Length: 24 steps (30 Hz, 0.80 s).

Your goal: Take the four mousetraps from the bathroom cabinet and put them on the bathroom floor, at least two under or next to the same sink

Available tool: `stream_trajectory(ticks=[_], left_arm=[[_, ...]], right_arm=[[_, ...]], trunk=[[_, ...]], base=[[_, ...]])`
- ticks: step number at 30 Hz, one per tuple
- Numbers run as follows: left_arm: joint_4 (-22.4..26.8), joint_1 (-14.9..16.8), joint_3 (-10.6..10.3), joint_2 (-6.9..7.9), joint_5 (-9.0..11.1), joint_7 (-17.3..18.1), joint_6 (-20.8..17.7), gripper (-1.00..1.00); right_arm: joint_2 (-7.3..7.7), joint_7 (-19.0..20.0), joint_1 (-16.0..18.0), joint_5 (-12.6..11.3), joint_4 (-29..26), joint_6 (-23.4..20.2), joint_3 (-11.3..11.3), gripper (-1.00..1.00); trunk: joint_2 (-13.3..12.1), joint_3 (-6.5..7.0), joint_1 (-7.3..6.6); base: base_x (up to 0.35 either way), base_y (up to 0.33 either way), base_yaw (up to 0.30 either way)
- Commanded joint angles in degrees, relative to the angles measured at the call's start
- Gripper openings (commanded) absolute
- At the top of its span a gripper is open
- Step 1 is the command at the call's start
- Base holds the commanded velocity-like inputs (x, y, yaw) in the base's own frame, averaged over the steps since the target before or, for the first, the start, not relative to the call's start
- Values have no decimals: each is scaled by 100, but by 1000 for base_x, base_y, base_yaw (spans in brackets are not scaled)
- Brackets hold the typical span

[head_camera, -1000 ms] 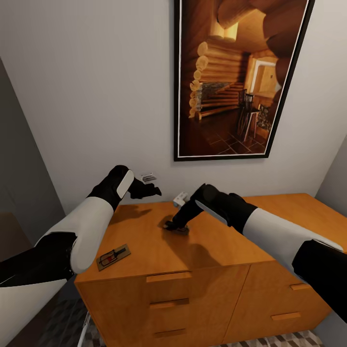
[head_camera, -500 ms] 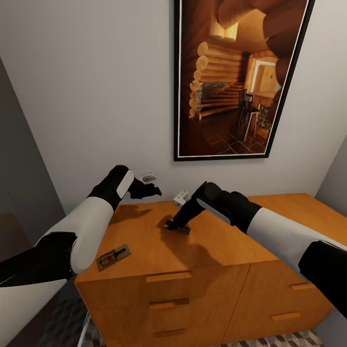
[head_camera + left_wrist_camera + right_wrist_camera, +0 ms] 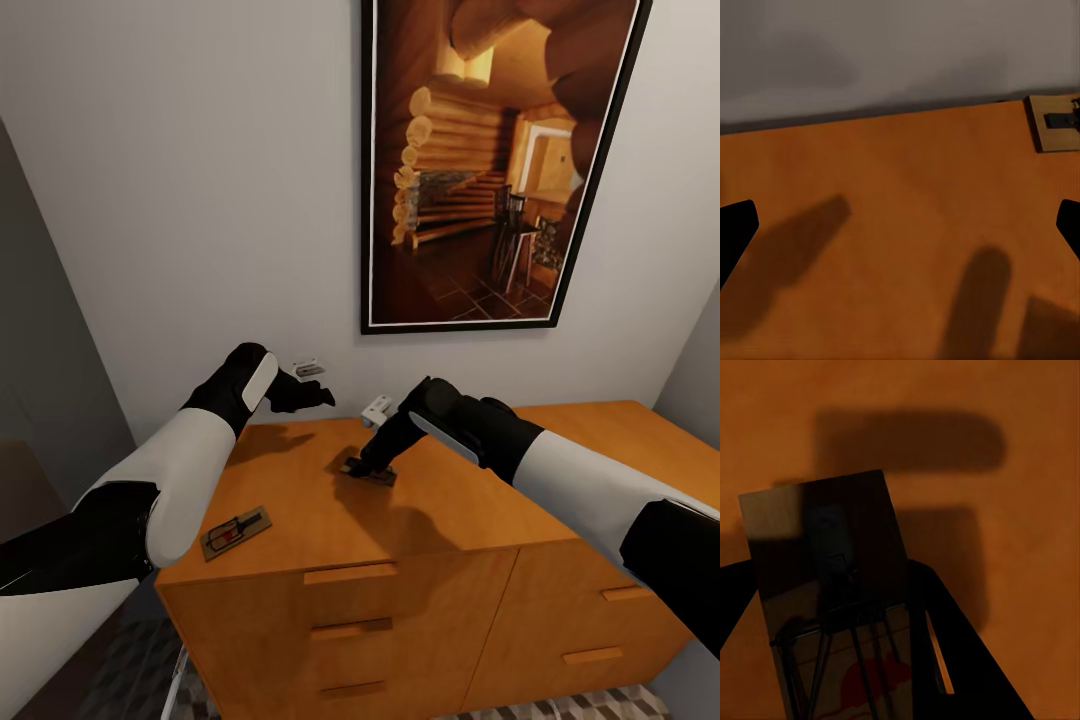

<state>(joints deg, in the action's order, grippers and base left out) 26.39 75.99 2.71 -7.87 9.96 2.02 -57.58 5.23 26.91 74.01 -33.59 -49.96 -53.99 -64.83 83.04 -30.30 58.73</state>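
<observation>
My right claw (image 3: 366, 470) sits low on the cabinet (image 3: 450, 500) surface, fingers closed against both long edges of a mousetrap (image 3: 832, 607) lying flat, its long axis running along the fingers. A second mousetrap (image 3: 236, 532) lies diagonally near the front left corner. Left claw (image 3: 318, 394) hovers spread wide, holding nothing.

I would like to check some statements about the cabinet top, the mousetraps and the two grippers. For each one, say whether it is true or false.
1. A mousetrap lies near the front left corner of the cabinet top. True.
2. The right gripper is down at a second mousetrap. True.
3. The left gripper holds a mousetrap. False: it is open and empty above the cabinet.
4. The top drawer is pulled open. False: all drawers are shut.
5. A framed picture hangs above the cabinet. True.
</observation>
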Motion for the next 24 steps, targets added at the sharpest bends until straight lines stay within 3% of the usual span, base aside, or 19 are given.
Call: stream_trajectory(ticks=[1, 24], left_arm=[[5, 4, 28, -4, -20, 18, -25, 100], [7, 3, 28, -4, -20, 18, -25, 100]], right_arm=[[4, 30, 8, 28, -4, -5, -12, -100], [-1, -2, -1, 27, 13, 15, -16, -100]], trunk=[[4, -7, 0], [4, -7, 0]], base=[[-15, 0, 0], [-1, 0, 0]])
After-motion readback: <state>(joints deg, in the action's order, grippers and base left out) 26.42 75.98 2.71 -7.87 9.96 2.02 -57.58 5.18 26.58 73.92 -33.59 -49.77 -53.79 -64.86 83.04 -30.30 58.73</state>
